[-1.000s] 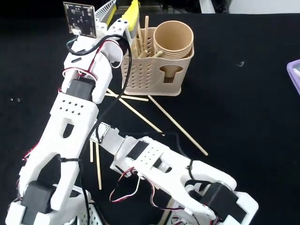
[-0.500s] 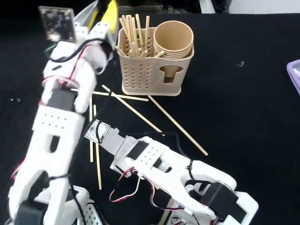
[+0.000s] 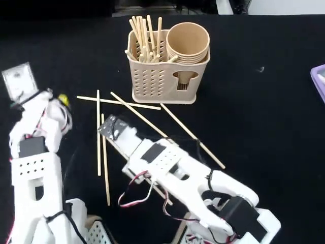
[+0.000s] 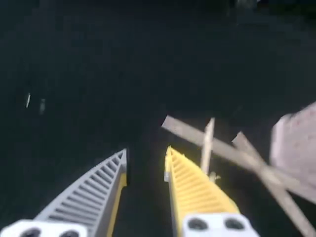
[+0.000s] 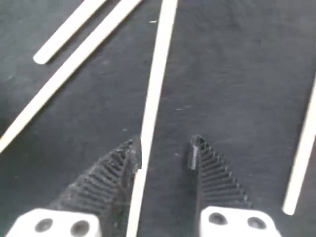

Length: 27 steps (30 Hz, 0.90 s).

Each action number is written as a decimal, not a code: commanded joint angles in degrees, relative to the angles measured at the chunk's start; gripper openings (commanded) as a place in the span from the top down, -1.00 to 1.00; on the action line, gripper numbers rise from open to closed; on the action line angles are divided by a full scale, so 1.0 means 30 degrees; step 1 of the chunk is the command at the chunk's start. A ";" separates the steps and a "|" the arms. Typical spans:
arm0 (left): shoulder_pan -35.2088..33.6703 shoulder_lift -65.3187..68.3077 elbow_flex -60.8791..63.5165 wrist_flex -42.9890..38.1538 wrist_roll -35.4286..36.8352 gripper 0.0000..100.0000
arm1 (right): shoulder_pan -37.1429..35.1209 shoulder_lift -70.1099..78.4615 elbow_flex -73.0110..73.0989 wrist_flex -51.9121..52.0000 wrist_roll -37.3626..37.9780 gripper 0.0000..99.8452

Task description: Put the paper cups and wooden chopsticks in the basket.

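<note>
Two parted – left hand [image 4: 145, 150], right hand [image 5: 163, 141] astride a slim wooden chopstick [image 5: 157, 74], perforated basket [image 3: 157, 81].

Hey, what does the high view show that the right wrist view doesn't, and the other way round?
High view: the basket holding stacked paper cups and a bundle of chopsticks, plus the left arm, the right arm and a purple object at the picture's edge.
Right wrist view: the right arm's jaws up close, open, with one chopstick running between them, near one jaw.
Both: loose chopsticks lying flat on the black table.
</note>
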 commanded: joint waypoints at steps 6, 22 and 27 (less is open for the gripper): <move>0.0278 0.1026 0.5348 -0.4425 -0.1582 0.74 | 0.2374 -0.1040 -0.2593 0.2637 0.0000 0.67; 0.0132 0.1348 0.7692 -0.6945 -0.1582 0.74 | -0.1905 -0.0835 0.0689 -0.1553 0.0000 0.67; 0.0132 0.1348 0.7692 -0.6945 -0.1612 0.74 | -0.1553 -0.0044 0.0659 -0.2110 0.0615 0.67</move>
